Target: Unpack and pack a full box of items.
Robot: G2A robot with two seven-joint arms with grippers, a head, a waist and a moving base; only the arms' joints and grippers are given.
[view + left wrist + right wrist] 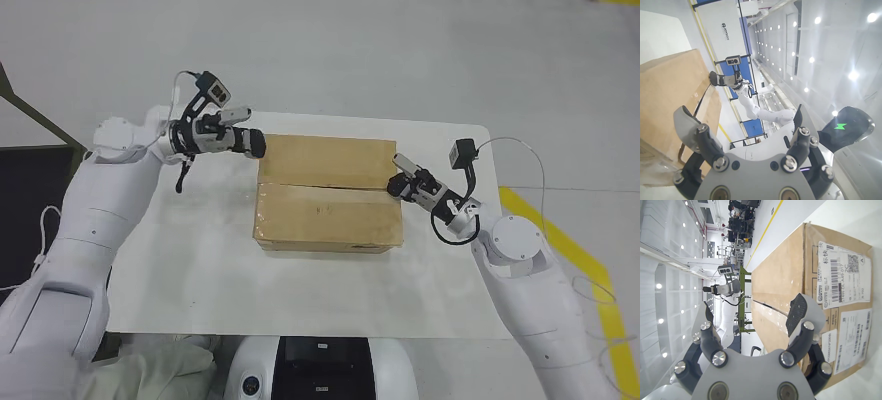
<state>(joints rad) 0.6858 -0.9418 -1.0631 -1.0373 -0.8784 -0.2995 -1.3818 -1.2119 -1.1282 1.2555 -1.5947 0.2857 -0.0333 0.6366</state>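
A closed cardboard box (325, 205) lies in the middle of the white table (190, 270), its two top flaps meeting in a seam along its length. My left gripper (254, 143) hovers at the box's far left corner, open, with nothing between its fingers; in the left wrist view the left gripper (742, 119) has the box (668, 89) beside one finger. My right gripper (398, 178) sits at the box's right end by the seam, also open and holding nothing. In the right wrist view the right gripper (751, 313) has one fingertip (797, 311) over the box top (776, 279), above the labelled end (844, 283).
Bare table surface lies in front of the box and to its left. The table's right edge is close behind my right arm. A yellow floor line (560, 235) runs beyond the table on the right.
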